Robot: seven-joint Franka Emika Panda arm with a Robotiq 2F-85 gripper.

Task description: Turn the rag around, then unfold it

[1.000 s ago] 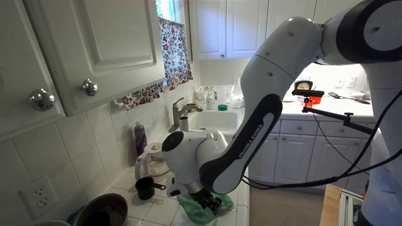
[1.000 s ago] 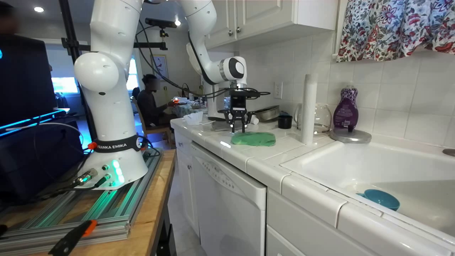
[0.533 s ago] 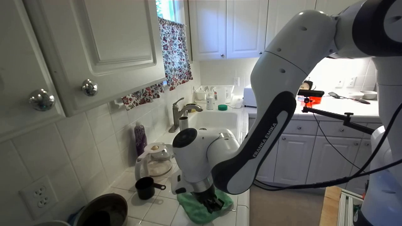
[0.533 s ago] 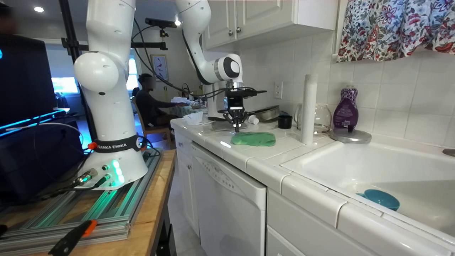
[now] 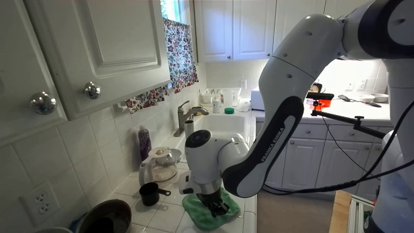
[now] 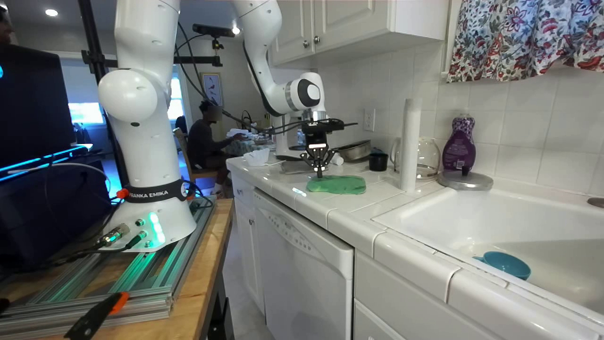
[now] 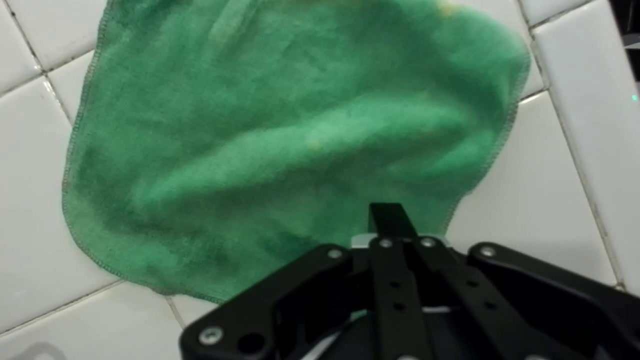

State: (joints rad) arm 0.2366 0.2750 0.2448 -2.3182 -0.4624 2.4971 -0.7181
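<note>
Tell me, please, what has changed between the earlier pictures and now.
The jaws, spread a second ago, are now shut above the green rag, no cloth visible between them. The arm's wrist has shifted right in an exterior view and looks more upright; the seated person has shifted slightly right in an exterior view. The rag, glass coffee carafe and dish-soap bottle stayed put.

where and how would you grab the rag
Likely by the raised ridge across the rag, straight from above, opening the shut jaws to straddle it: it stands up, while much of the hem looks nearly flat on the tiles.
</note>
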